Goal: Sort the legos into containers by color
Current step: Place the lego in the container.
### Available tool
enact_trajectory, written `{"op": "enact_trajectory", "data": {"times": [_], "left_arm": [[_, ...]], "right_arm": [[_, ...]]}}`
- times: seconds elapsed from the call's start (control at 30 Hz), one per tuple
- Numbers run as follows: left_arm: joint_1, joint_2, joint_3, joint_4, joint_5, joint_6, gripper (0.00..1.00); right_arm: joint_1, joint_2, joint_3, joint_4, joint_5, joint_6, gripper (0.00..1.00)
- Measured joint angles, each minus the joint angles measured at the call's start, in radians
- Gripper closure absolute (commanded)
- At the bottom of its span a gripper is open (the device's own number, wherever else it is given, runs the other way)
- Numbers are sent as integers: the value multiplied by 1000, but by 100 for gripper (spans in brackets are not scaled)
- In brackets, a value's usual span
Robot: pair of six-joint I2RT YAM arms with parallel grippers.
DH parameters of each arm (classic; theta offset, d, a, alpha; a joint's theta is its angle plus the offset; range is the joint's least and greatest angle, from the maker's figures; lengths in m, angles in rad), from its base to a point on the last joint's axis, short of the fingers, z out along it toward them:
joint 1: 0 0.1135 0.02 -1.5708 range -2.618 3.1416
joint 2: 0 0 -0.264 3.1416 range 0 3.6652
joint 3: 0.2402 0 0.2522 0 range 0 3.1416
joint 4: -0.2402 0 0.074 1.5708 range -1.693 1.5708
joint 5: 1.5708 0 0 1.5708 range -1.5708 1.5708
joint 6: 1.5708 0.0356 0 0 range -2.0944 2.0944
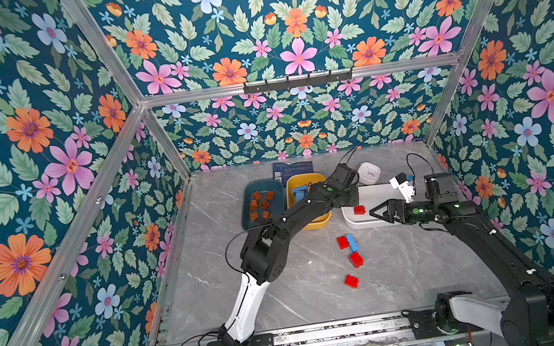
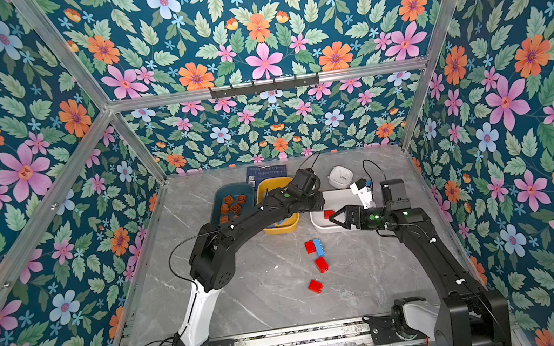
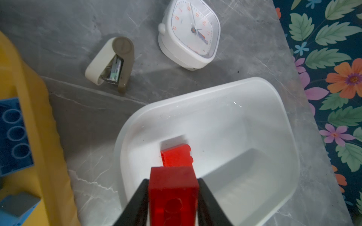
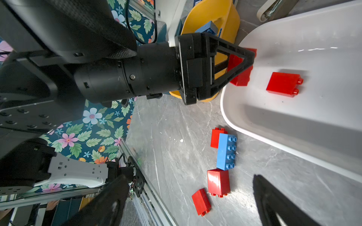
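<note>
Step in hand: red brick (image 3: 173, 187) is being carried over the white tub (image 3: 274, 94) for a drop; judged as the release stage.
L jaws: narrow, lying against both sides of the red brick; whether the grip is loosening can't be told. Tips are being held just inside the tub's rim, above the floor.
R jaws: spread wide, nothing btwn them; being held over the tub's near side, pointing at 9 o'clock in both top views.
White tub: at approx 2 o'clock from worktop (image 1: 284, 290) centre; one red brick (image 3: 176, 156) is lying inside, just beyond the held one.
Yellow tub (image 1: 306, 179): at 12 o'clock, blue bricks inside, partly hidden by L arm.
Teal tub (image 1: 247, 189): at 11 o'clock, brown bricks (image 1: 264, 204) inside.
Loose legos: three red (image 1: 342, 242) (image 1: 356, 259) (image 1: 351, 281) and one blue (image 1: 352, 242) are lying on the worktop at 6 o'clock of the white tub; first red is touching the blue.
Doing it well: brick should be kept inboard of the rim and low before letting go, so bounce-out is being avoided; jaws should be opened fully, then lifted straight up w/o clipping the lying brick.
Risk: R jaws are being parked close by; arm contact is likely if both are moved at once.
Progress: brown looks done; four pcs left.
</note>
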Motion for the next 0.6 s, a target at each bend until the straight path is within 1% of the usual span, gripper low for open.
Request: {"op": "enact_trajectory", "data": {"times": [0.07,0.17,0.27,0.37,0.5,0.6], "left_arm": [[6,-10,0,6,14,5,25],[13,-56,-23,14,22,21,14],[19,-135,-85,24,33,37,9],[27,-235,-188,34,42,58,0],[47,-389,-355,46,65,82,0],[68,-505,-474,54,84,89,0]], "right_arm": [[0,0,1,-5,2,-6,1],[0,7,1,-14,1,-7,1],[6,17,3,-24,-2,-10,1],[39,22,15,-37,10,-18,1],[92,28,19,-45,47,-21,2],[137,35,12,-45,99,-1,3]]}}
